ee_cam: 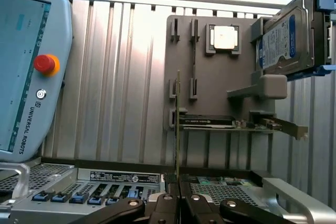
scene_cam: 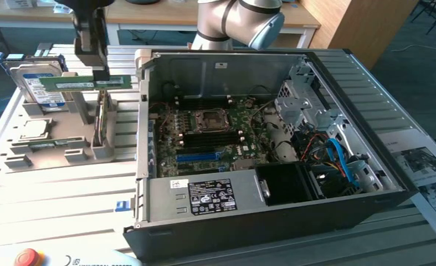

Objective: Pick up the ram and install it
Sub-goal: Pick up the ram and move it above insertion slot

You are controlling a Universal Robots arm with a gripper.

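Note:
The ram (scene_cam: 81, 83) is a long green stick held level in the air, above the grey parts holder (scene_cam: 55, 138) at the exterior view's left. My gripper (scene_cam: 99, 75) is shut on it near its middle, coming down from above. In the wrist view the ram (ee_cam: 177, 124) shows edge-on as a thin vertical strip, pinched between my gripper's (ee_cam: 178, 190) black fingers (ee_cam: 167, 203). The open computer case (scene_cam: 262, 144) lies to the exterior view's right of the ram, with its motherboard (scene_cam: 210, 133) and black memory slots (scene_cam: 203, 141) exposed.
The grey holder also carries a hard drive (scene_cam: 36, 83), a CPU (scene_cam: 34, 128) and an upright card (scene_cam: 99, 119). A blue slot (scene_cam: 199, 157) and the CPU socket (scene_cam: 206, 119) sit on the motherboard. A teach pendant (ee_cam: 26, 72) lies beside the holder. Papers (scene_cam: 425, 166) lie beyond the case.

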